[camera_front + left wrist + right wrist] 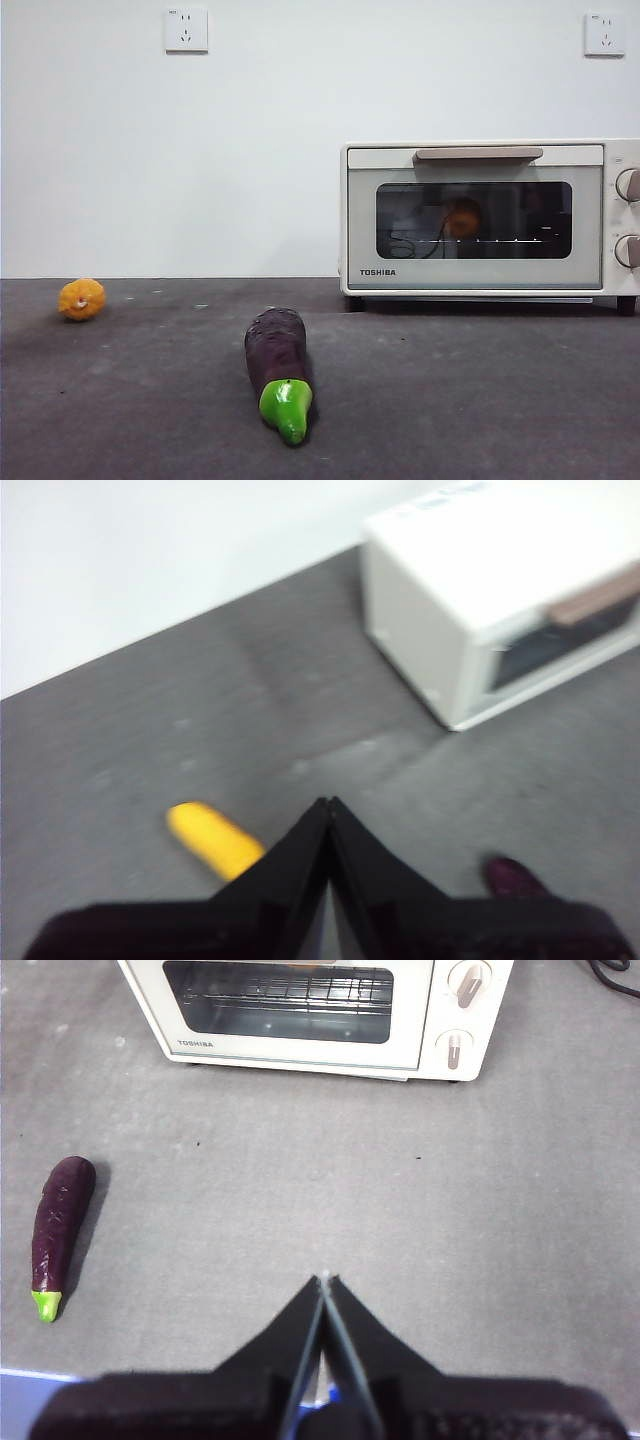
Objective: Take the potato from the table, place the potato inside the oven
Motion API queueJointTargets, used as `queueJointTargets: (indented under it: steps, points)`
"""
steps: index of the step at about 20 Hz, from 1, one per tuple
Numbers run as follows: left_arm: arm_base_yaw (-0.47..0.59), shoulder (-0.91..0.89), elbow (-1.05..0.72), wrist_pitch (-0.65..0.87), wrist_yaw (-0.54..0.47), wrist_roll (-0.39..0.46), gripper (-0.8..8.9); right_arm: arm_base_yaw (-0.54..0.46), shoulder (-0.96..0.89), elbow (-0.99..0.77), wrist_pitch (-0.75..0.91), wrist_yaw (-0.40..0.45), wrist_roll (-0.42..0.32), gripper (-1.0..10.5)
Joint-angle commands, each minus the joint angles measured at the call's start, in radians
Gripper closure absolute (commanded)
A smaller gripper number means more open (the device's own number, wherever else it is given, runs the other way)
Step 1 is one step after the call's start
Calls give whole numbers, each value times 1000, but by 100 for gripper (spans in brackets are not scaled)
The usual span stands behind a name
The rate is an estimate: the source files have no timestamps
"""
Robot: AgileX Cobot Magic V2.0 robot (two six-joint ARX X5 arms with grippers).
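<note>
Potato (462, 217) appears behind shut oven door as right arm hangs back

Nearest the robot, the left gripper (328, 805) and the right gripper (325, 1280) hover above the dark grey worktop (480, 400), each with its fingers pressed together and holding nothing. Neither is close to any object, and only the left one is moving.

A purple eggplant (275, 350) lies mid-worktop with its green stem towards the front camera. It is well apart from the oven and does not block the way to it. Further back on the left, a small knobbly yellow-orange fruit (82, 298) sits alone; the left wrist view shows it only as a blurred yellow streak.

At the back right stands the cream-white TOSHIBA oven (480, 272), with its beige bar handle (478, 154) up, its door closed and two round knobs (628, 185) on its right side. In the front view a rounded orange shape shows through the dark glass, most likely the potato resting inside, though a reflection cannot be ruled out. The right wrist view shows only the rack. No potato lies on the worktop, so the task looks all but finished. Two wall sockets (186, 30) are set in the white wall behind.
</note>
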Motion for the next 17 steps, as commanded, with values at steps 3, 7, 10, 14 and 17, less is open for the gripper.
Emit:
queueJointTargets:
  steps: [3,7,10,14,17]
  points:
    - [123,-154,-169,145,3,11,817,1,1,0,-16,2,3,946]
    - [203,-375,-532,403,3,6,817,1,6,0,-17,3,3,946]
    - [247,-566,-869,626,4,-83,817,1,6,0,-17,2,3,946]
    - [261,-792,-1286,891,3,-120,817,1,6,0,-17,3,3,946]
    - [262,-955,-1507,954,2,-117,817,1,6,0,-17,3,3,946]
